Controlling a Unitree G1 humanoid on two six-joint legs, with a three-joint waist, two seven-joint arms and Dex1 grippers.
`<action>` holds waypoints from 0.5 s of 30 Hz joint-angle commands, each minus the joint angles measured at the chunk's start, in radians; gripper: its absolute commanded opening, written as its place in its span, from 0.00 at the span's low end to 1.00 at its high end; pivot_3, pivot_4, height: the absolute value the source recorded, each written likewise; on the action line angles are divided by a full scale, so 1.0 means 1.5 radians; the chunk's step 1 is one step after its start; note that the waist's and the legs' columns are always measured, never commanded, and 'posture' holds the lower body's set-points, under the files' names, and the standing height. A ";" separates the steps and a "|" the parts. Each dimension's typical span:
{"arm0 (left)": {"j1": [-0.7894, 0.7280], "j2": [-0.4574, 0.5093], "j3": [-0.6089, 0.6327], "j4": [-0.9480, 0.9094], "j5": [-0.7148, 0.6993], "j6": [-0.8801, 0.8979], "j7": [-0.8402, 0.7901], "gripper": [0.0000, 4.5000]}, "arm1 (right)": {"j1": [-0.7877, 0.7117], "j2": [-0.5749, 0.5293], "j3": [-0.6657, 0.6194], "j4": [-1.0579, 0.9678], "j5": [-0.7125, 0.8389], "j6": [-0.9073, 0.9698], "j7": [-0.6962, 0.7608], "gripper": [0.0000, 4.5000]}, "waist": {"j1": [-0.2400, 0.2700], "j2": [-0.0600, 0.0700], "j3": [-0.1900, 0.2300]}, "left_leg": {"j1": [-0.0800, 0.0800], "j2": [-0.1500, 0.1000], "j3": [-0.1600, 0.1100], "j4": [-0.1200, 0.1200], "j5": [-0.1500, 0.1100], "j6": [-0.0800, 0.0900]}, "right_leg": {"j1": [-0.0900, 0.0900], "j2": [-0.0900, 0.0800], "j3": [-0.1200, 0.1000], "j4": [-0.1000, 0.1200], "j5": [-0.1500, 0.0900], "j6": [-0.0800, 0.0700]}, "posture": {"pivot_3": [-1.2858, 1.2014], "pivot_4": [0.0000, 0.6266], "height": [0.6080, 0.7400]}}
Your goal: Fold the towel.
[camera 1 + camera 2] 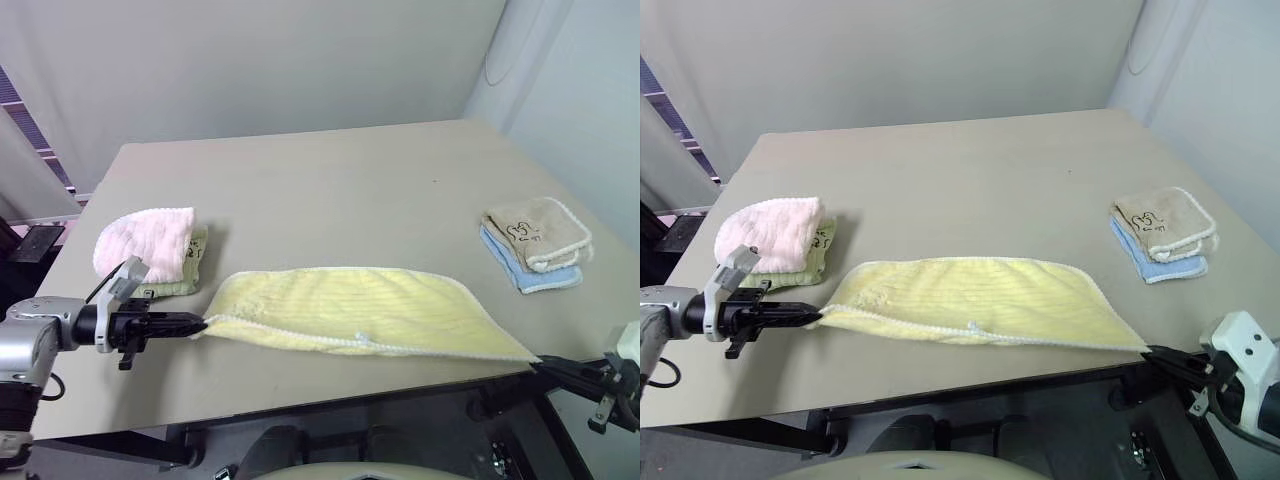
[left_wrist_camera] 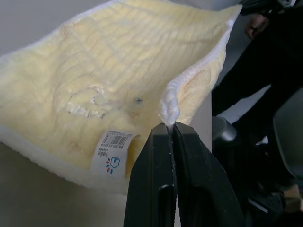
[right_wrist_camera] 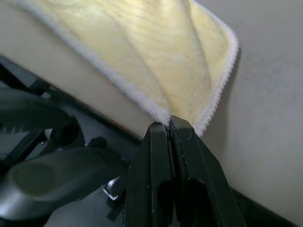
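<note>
The pale yellow towel (image 1: pixel 350 310) lies open along the table's near edge, stretched between my two grippers. My left gripper (image 1: pixel 200 324) is shut on its near left corner, and in the left wrist view the whitish edging (image 2: pixel 169 106) is pinched between the fingertips, with a white label (image 2: pixel 111 151) just beside them. My right gripper (image 1: pixel 537 362) is shut on the right corner, just past the table's edge; the right wrist view has the stitched corner (image 3: pixel 161 115) clamped between its black fingers (image 3: pixel 187 156).
A pink fluffy folded towel (image 1: pixel 145 243) sits on a green one at the left, close behind my left gripper. A beige towel (image 1: pixel 535 232) over a blue one lies at the right. The table's (image 1: pixel 330 180) far half is bare. Chairs stand below the near edge.
</note>
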 commanded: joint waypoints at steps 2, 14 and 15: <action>0.013 0.092 0.007 0.010 -0.055 -0.015 -0.002 0.01 | 0.048 -0.005 -0.039 -0.031 -0.044 -0.038 0.018 0.00 | 0.002 0.001 0.000 | 0.000 0.000 0.000 -0.001 0.000 0.001 | 0.000 0.000 0.000 -0.001 0.000 -0.001 | 0.52 0.00 1.00; -0.035 0.099 -0.064 0.144 -0.106 -0.016 -0.002 0.01 | -0.031 -0.049 0.013 0.010 -0.061 -0.045 0.000 0.00 | 0.002 0.002 -0.001 | 0.000 0.000 0.003 -0.001 -0.001 0.001 | 0.000 -0.003 -0.002 0.000 -0.002 0.001 | 0.52 0.00 1.00; -0.049 0.087 -0.065 0.162 -0.096 -0.025 -0.002 0.01 | -0.060 -0.058 0.025 0.021 -0.060 -0.038 -0.009 0.00 | 0.001 0.002 -0.001 | 0.000 0.000 0.003 -0.001 -0.001 0.001 | 0.000 -0.004 -0.002 -0.001 -0.002 0.001 | 0.52 0.00 1.00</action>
